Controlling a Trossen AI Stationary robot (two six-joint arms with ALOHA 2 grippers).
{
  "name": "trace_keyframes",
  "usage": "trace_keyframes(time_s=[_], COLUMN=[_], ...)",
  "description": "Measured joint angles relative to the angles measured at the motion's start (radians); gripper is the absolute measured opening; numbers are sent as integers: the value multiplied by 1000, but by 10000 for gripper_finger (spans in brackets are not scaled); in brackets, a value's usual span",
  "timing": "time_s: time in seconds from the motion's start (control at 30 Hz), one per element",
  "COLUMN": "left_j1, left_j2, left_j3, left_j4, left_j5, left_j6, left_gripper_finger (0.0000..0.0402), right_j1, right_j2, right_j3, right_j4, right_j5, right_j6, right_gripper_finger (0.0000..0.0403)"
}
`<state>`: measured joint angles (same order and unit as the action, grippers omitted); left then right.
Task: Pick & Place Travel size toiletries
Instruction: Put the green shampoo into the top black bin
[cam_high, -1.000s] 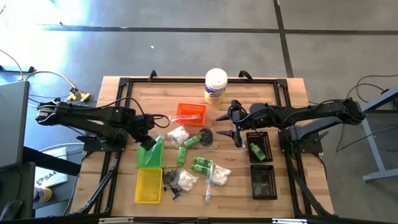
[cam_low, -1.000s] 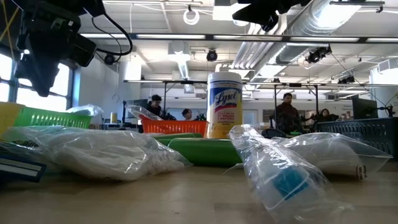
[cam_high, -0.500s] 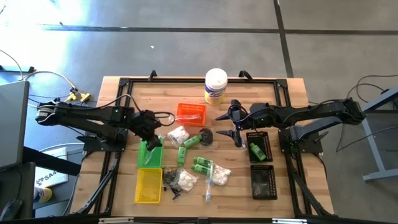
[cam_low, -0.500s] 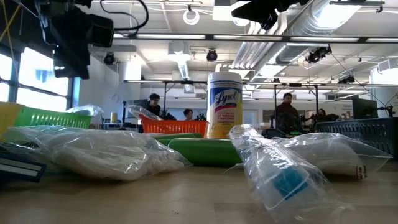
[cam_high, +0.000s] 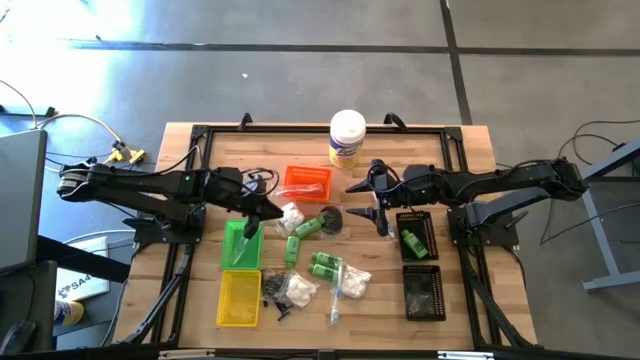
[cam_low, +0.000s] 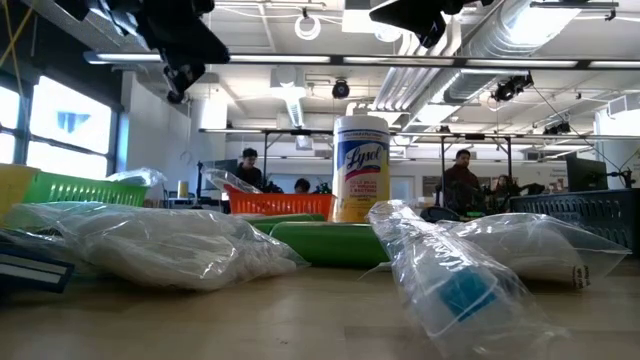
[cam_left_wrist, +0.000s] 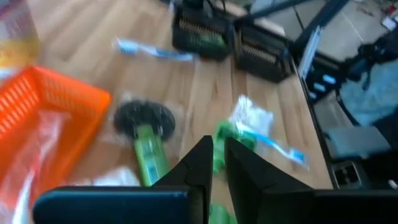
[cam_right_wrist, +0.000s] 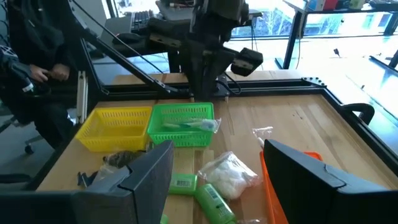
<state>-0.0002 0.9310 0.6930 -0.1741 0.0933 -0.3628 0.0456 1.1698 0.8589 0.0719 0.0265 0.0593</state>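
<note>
The left pincer (cam_high: 268, 214) hangs above the desk (cam_high: 200, 160) between the green tray (cam_high: 241, 246) and the orange tray (cam_high: 307, 181), its two dark fingers (cam_left_wrist: 198, 167) drawn nearly together with only a thin slit between them and nothing held. The right pincer (cam_high: 371, 200) hangs over the middle of the desk just beside the upper black tray (cam_high: 417, 234), its fingers (cam_right_wrist: 149, 171) spread wide and empty. The travel size toiletries lie scattered in the middle of the desk: a bag of white fluff (cam_high: 287, 216) beside the left pincer, a green tube (cam_high: 307, 227) next to a round black piece (cam_high: 329, 219), another green tube (cam_high: 293, 248) below it, a pair of green bottles (cam_high: 324, 265), a second bag of white fluff (cam_high: 353, 284), a third bag (cam_high: 296, 289) near small black pieces (cam_high: 272, 290), and a thin clear-wrapped stick (cam_high: 336, 295). A clear-wrapped item (cam_right_wrist: 184, 124) lies inside the green tray, and a green bottle (cam_high: 410, 241) lies in the upper black tray; the lower black tray (cam_high: 423, 291) sits just below it. The yellow tray (cam_high: 240, 297) lies below the green one. A white canister with a yellow label (cam_high: 347, 138) stands upright at the far edge of the desk, behind the orange tray
</note>
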Motion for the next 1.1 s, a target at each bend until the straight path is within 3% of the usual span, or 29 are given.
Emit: trace_keyframes(time_s=[0.43,0.77,1.1], left_j1=[0,0,-1], left_j2=[3,74,159], left_j3=[0,0,0], left_j4=[20,47,91], left_j5=[-124,-131,-131], left_j6=[-1,-8,-93], left_gripper_finger=[38,38,38], right_j1=[0,-3,-15], right_j2=[0,0,0], right_j3=[0,0,0], right_j4=[0,-1,37], right_j5=[0,6,103], right_j6=[-38,-139,-195], right_gripper_finger=[243,243,243])
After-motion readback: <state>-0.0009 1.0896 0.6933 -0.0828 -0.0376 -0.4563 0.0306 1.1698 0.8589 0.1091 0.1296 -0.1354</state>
